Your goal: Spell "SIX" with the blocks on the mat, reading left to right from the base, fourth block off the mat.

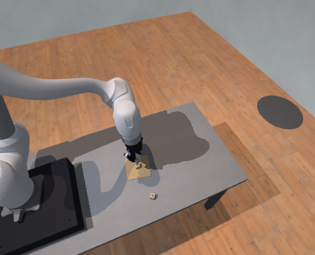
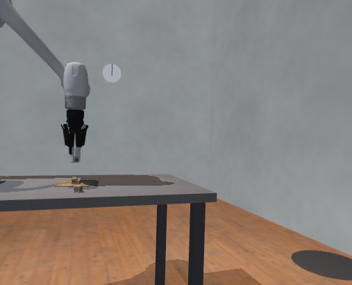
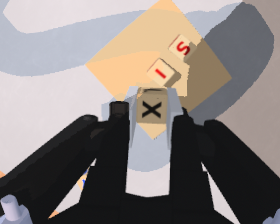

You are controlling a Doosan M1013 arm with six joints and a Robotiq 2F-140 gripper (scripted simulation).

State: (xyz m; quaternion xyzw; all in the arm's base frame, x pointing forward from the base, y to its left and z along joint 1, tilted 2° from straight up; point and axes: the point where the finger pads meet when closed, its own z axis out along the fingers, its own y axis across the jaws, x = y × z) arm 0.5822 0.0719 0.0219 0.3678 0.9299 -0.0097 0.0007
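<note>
My gripper (image 2: 76,155) (image 3: 152,101) is shut on the X block (image 2: 76,159) (image 3: 152,111) and holds it above the mat (image 1: 133,175) (image 2: 60,185) (image 3: 113,57). The black X faces the wrist camera. The I block (image 3: 160,73), with a red letter, lies on the mat just beyond the held block in the wrist view. The S block (image 3: 182,47), also red, lies on the mat beside it. The fourth block (image 1: 153,196) (image 2: 78,189) lies on the table off the mat and bears blue marks. Part of the mat is hidden behind the gripper in the wrist view.
The grey table (image 1: 186,177) (image 2: 132,192) carries the mat and the fourth block. The black base plate (image 1: 57,186) of the arm stands at the table's left in the top view. Shadows of the arm fall across the mat and table.
</note>
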